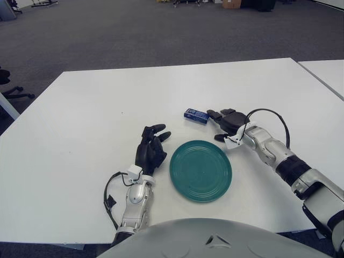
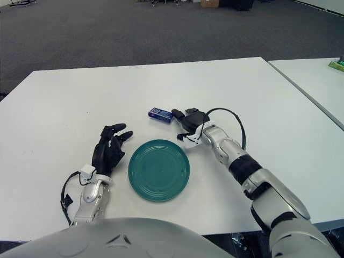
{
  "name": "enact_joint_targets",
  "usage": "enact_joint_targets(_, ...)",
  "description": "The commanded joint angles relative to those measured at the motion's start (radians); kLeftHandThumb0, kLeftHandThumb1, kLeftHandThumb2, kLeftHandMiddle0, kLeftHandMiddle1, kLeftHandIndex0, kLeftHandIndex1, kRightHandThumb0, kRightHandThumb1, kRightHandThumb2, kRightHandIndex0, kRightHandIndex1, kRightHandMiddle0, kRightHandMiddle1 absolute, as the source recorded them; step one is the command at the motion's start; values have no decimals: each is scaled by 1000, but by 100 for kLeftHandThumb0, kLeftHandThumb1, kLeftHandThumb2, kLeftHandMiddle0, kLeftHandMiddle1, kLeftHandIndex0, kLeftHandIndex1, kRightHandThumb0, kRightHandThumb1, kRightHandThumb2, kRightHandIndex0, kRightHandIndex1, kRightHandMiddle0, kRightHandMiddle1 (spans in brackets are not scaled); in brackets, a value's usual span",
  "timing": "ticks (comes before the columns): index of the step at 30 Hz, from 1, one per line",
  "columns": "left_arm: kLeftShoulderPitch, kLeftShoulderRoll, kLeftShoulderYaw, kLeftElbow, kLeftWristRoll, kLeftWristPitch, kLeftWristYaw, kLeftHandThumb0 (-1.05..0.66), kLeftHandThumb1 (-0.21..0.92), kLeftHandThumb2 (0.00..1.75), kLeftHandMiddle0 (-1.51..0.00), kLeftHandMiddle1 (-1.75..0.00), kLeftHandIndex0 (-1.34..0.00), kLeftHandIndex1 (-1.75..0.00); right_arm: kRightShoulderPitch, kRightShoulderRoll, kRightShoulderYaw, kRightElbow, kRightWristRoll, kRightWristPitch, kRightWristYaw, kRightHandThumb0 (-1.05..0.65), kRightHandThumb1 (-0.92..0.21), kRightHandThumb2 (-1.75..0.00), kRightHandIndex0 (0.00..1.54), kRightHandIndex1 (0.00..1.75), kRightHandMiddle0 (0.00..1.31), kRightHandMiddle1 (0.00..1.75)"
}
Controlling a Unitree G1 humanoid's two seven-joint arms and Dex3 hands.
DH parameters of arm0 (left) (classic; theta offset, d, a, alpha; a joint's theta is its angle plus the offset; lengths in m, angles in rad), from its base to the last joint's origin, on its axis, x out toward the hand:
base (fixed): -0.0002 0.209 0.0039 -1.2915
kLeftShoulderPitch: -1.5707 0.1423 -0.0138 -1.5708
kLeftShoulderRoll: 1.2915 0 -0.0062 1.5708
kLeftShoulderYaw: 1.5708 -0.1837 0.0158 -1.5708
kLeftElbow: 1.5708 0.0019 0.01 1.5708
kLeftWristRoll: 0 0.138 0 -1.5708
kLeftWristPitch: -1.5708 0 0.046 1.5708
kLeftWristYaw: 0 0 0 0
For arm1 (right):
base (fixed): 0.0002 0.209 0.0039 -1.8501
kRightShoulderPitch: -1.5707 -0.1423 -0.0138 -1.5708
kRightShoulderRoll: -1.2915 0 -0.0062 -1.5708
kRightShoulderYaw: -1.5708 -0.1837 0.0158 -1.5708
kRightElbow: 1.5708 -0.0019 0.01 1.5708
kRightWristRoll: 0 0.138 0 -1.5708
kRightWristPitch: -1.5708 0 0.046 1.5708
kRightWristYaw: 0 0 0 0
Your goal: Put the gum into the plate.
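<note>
On white table (image 1: pixel 80 118), behind teal plate (image 1: pixel 200 170), lies blue gum pack (image 1: pixel 195 115), flat, outside plate and apart from its rim. Right hand (image 1: pixel 227 122) sits just to pack's right, fingers spread, holding nothing; foremost fingertip (image 1: pixel 210 113) reaches pack's right end, contact can't be confirmed. Left hand (image 1: pixel 151 148) shows just left of plate, fingers loosely extended, empty. Gum lies betw. both hands, far closer to right hand.
</note>
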Motion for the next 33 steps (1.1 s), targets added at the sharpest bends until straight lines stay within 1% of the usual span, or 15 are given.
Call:
enact_joint_targets(1,7,-95,-2,66,-18,13,12,-92,92,88,-43,-85,-24,-119,12,47,51,129,-24,3,96,-105,-92,-86,13,1,0,10)
enact_joint_targets(6,-4,-93,0,80,-20,9,14,-92,92,89,-43,-85,-23,-118,-69,102,40,269,-16,-3,61,-105,-92,-85,15,1,0,15)
enact_joint_targets(13,-19,-97,7,100,-31,-1,12,-92,92,88,-44,-85,-24,-119,-147,159,22,436,-1,-22,-3,-105,-92,-80,19,2,0,26)
enact_joint_targets(17,-25,-98,12,111,-39,-7,11,-92,92,88,-45,-85,-25,-119,-168,169,13,468,8,-24,-20,-105,-92,-79,21,2,0,30)
enact_joint_targets(22,-33,-96,17,123,-42,-8,13,-92,92,88,-45,-85,-26,-119,-190,166,-1,463,16,-16,-16,-105,-92,-77,23,2,0,33)
enact_joint_targets(29,-44,-95,24,140,-48,-12,11,-93,92,89,-45,-86,-26,-119,-241,155,-19,428,25,-13,38,-105,-92,-78,21,0,0,27)
enact_joint_targets(33,-49,-95,26,146,-49,-14,12,-94,92,89,-44,-86,-25,-119,-249,154,-25,427,25,-13,44,-105,-92,-78,20,0,0,25)
